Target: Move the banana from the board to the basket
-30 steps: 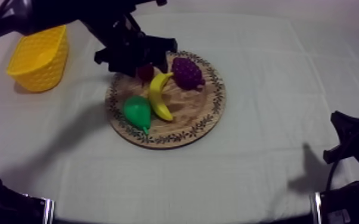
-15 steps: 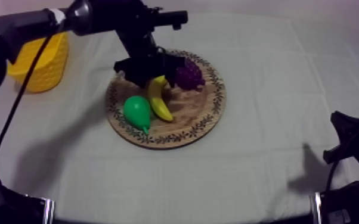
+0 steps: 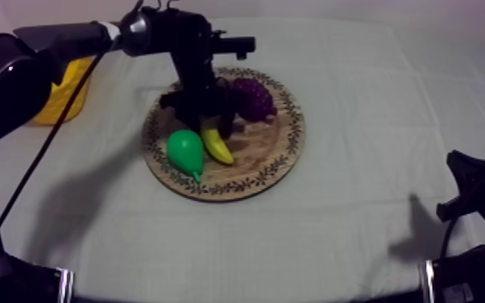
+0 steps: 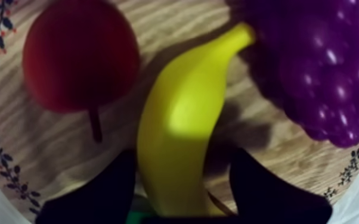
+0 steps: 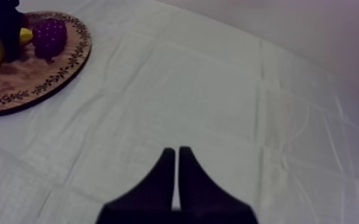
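change: over the last second the left gripper (image 4: 183, 158) has come in from the board's (image 3: 282, 161) upper-left rim and dropped onto the banana's (image 3: 216, 141) upper half, centre-left of the top frame. Fruit hasn't shifted.
meaning: approach looks done and the grasp is next. Nothing is lifted yet, so the task is early.
left pincer: fingers spread, one on each side of the banana. There is a gap on the grapes' (image 3: 252, 97) side, so not clamped yet.
right pincer: the right gripper (image 5: 177, 152) has its fingers pressed together on nothing, parked over bare cloth, and hasn't moved.
banana: flat on the board, between the pear (image 3: 185, 151) and the grapes, its lower end poking out below the gripper.
basket (image 3: 72, 89): upper left of the top frame, partly behind the left arm, well apart from the board.
left wrist adds: the red fruit (image 4: 80, 53) just beside the banana's stem end, and the finger straddle itself; from the top the arm covers both.
top adds: the basket's position and the pear.
right wrist adds: a side look at the board with the left arm standing on it.
risk: grapes are close to one finger and may get nudged on closing.
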### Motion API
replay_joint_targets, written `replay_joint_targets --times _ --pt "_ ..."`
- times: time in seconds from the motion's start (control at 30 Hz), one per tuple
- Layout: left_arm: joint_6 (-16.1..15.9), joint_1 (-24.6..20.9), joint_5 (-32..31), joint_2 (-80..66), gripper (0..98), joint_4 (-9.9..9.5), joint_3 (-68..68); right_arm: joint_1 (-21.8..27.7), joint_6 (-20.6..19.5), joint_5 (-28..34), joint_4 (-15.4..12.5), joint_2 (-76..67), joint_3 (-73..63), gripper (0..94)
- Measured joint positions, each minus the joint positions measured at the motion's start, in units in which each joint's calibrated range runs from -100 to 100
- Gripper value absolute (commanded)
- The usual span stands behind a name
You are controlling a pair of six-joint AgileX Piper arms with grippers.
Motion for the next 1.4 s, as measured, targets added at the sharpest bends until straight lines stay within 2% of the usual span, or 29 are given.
replay_joint_targets --times 0.23,0.4,0.7,1.0,1.4 --pt "1.3 0.4 0.8 0.9 33.8 -0.46 -0.7 0.0 0.0 0.0 0.0 0.0 0.0 0.4" --pt "2.1 0.6 0.5 -0.3 27.3 -0.85 0.6 0.0 0.0 0.0 0.0 0.0 0.0 0.4" --pt "2.7 1.5 -0.1 -8.0 26.3 -1.97 3.6 0.0 0.0 0.0 0.0 0.0 0.0 0.4" --pt "3.2 2.1 2.3 -19.0 27.0 -3.00 3.7 0.0 0.0 0.0 0.0 0.0 0.0 0.4" --pt "2.8 -0.6 4.5 -29.9 27.2 -4.58 6.8 0.0 0.0 0.0 0.0 0.0 0.0 0.4"
